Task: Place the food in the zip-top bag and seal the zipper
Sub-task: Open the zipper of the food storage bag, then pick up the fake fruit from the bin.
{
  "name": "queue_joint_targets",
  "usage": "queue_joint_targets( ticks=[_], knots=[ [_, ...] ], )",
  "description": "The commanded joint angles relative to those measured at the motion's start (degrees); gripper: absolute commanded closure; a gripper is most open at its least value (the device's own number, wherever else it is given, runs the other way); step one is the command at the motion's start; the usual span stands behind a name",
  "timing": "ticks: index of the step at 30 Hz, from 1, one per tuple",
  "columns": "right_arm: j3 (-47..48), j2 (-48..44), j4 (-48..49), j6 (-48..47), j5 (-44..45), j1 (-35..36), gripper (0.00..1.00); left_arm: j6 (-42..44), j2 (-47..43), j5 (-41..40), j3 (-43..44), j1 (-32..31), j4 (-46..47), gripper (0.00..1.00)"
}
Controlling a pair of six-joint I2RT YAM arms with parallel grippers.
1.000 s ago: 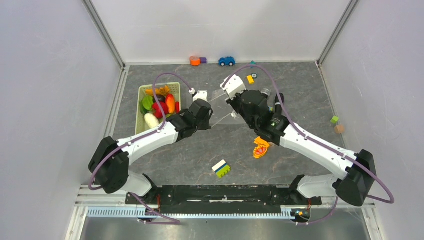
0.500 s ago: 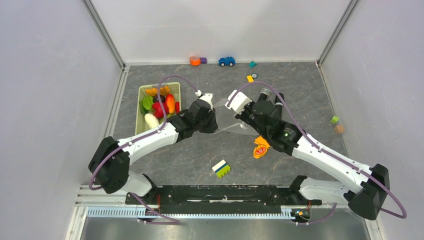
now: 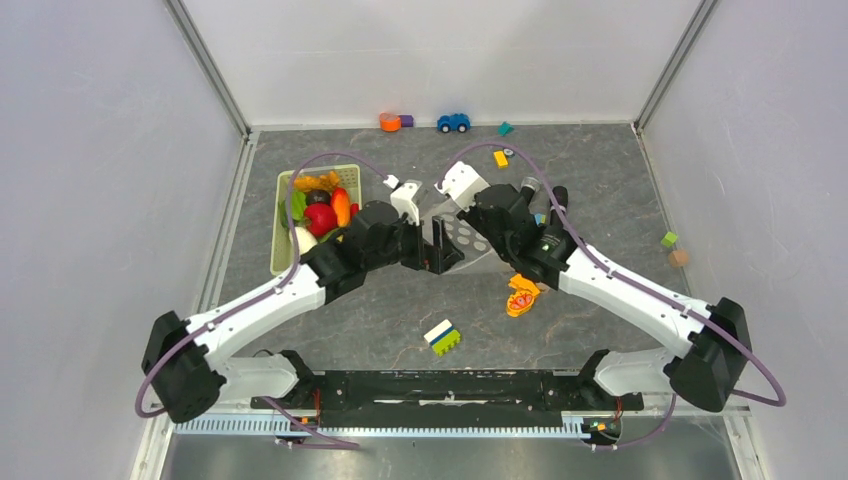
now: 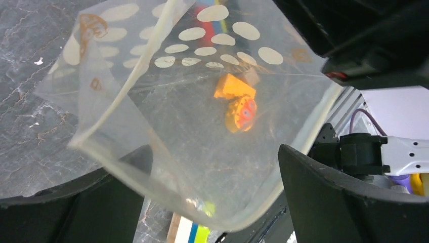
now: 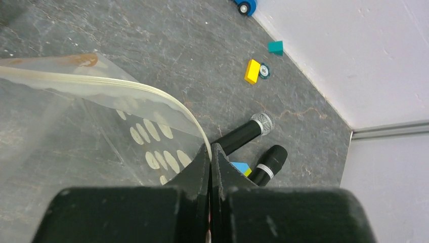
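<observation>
- The right gripper is clenched on the rim of the zip-top bag, holding it up beside the green basket
- The left gripper is released, its fingers wide apart at the bag's mouth
- The zipper is unsealed, and the bag looks empty
- The food all lies in the basket, so I'd say loading and sealing both remain
- No writing to read, only pale dots on the bag

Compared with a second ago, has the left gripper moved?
Yes. In the overhead view the left gripper has shifted right and slightly down, farther from the pale green slotted plastic basket.
</observation>
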Motion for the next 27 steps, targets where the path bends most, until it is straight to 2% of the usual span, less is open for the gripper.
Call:
queue_joint_targets(
  ticks=[1, 5, 10, 14, 16, 20, 24, 27],
  knots=[
    [4.0, 1.5, -0.5, 1.7, 4.6, -0.2, 1.00, -1.7, -5.3, -2.5, -1.5, -0.2, -1.1, 0.00],
    [4.8, 2.8, -1.0, 1.6, 5.8, -0.2, 1.00, -3.1, -11.8, -9.8, -3.0, -0.1, -7.5, 0.00],
    [5.6, 4.1, -1.5, 1.7, 8.5, -0.2, 1.00, -7.2, -18.0, -24.7, -3.2, -0.1, -19.2, 0.00],
    [6.1, 4.7, -2.0, 1.9, 8.9, -0.2, 1.00, -10.5, -17.6, -35.3, -0.6, 0.5, -27.2, 0.00],
    [6.2, 4.8, -2.1, 1.9, 9.3, -0.2, 1.00, -11.4, -15.9, -38.0, 0.8, 2.0, -29.2, 0.00],
    [6.1, 4.9, -2.1, 2.1, 9.8, -0.4, 1.00, -11.0, -12.4, -36.0, 1.0, 10.0, -28.4, 0.00],
    [6.3, 5.1, -2.1, 2.1, 9.9, -0.5, 1.00, -7.9, -10.5, -25.7, -1.9, 22.6, -22.0, 0.00],
    [6.3, 5.2, -2.2, 2.1, 10.1, -0.6, 1.00, -6.6, -8.7, -22.5, -2.9, 29.4, -19.1, 0.00]
  ],
)
